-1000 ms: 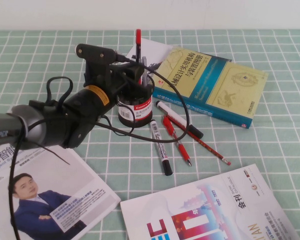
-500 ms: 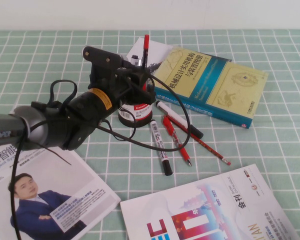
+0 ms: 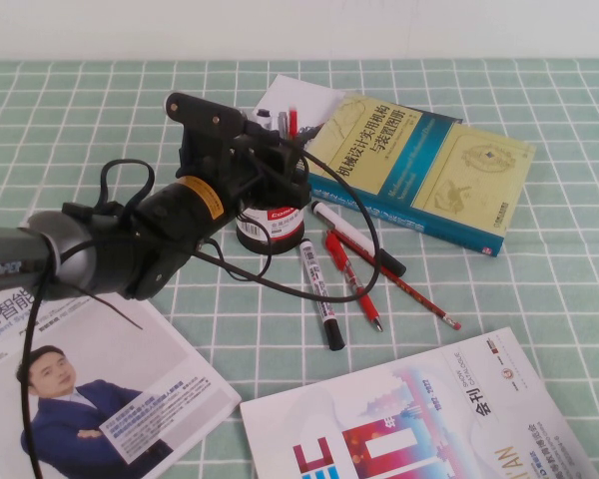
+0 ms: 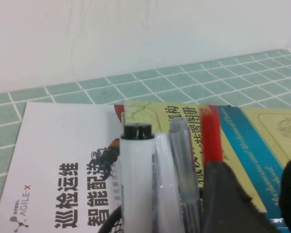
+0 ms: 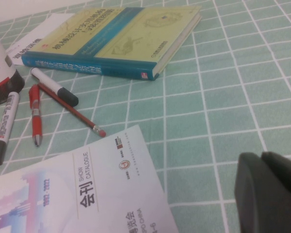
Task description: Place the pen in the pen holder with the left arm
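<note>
The pen (image 3: 293, 122) stands upright in the pen holder (image 3: 271, 228), with only its blurred red cap showing above my left gripper. My left gripper (image 3: 280, 150) hovers right over the black mesh cup. In the left wrist view the pen's red top (image 4: 211, 138) rises beside one black finger (image 4: 228, 199); the other finger is well apart, and the left gripper (image 4: 254, 179) is open, with the blue book showing through the gap. A white marker (image 4: 137, 165) and a grey pen (image 4: 182, 160) also stand in the cup. The right gripper (image 5: 262, 162) is shut, low over the tablecloth.
A yellow-and-blue book (image 3: 419, 165) lies behind and right of the cup. Loose on the cloth right of it are a white marker (image 3: 319, 289), an all-red pen (image 3: 351, 274) and a pencil (image 3: 404, 284). Magazines lie at front left (image 3: 90, 389) and front right (image 3: 409, 419).
The pen has dropped down into the cup, its red cap much lower than before. My left gripper shifted slightly right over the cup and its jaws have opened.
</note>
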Tool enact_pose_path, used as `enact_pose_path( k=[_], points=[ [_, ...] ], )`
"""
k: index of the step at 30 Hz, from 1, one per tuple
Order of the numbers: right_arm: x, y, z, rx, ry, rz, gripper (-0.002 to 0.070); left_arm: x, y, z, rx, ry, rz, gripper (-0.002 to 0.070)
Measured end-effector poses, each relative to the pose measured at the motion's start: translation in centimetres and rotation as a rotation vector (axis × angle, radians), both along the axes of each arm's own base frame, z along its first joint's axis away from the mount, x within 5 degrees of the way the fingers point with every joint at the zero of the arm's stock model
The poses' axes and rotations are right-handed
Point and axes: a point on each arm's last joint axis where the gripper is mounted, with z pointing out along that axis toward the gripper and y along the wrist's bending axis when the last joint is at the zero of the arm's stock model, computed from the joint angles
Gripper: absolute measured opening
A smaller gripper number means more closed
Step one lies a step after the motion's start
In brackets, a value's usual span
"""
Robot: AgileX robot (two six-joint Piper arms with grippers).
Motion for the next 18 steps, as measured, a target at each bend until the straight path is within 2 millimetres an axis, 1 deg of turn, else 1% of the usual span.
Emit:
enact_pose_path(
  k=[3, 5, 7, 8, 9, 11, 13, 14, 16, 18],
  points=[
    [0.0, 0.0, 0.0, 0.000, 0.000, 0.000, -0.0020, 0.0, 0.0, 0.0, 0.005, 0.007, 0.004, 0.0253],
    [0.0, 0.0, 0.0, 0.000, 0.000, 0.000, -0.0020, -0.1, 0.2, 0.7, 0.011, 0.007, 0.011, 0.0262],
    [0.0, 0.0, 0.0, 0.000, 0.000, 0.000, -0.0020, -0.4, 0.4, 1.8, 0.023, 0.003, 0.018, 0.0252],
    [0.0, 0.0, 0.0, 0.000, 0.000, 0.000, -0.0020, -0.6, 0.6, 2.6, 0.028, -0.008, 0.019, 0.0237],
    [0.0, 0.0, 0.0, 0.000, 0.000, 0.000, -0.0020, -1.0, 0.7, 3.6, 0.044, -0.020, 0.016, 0.0208],
    [0.0, 0.0, 0.0, 0.000, 0.000, 0.000, -0.0020, -1.9, 1.2, 5.8, 0.071, -0.045, 0.009, 0.0113],
    [0.0, 0.0, 0.0, 0.000, 0.000, 0.000, -0.0020, -3.1, 1.8, 7.7, 0.083, -0.069, 0.002, 0.0051],
    [0.0, 0.0, 0.0, 0.000, 0.000, 0.000, -0.0020, -3.9, 2.2, 8.7, 0.081, -0.086, -0.002, 0.0034],
    [0.0, 0.0, 0.0, 0.000, 0.000, 0.000, -0.0020, -5.6, 3.0, 10.1, 0.071, -0.101, -0.008, 0.0015],
    [0.0, 0.0, 0.0, 0.000, 0.000, 0.000, -0.0020, -7.3, 3.8, 11.0, 0.052, -0.111, -0.013, 0.0006]
  ],
)
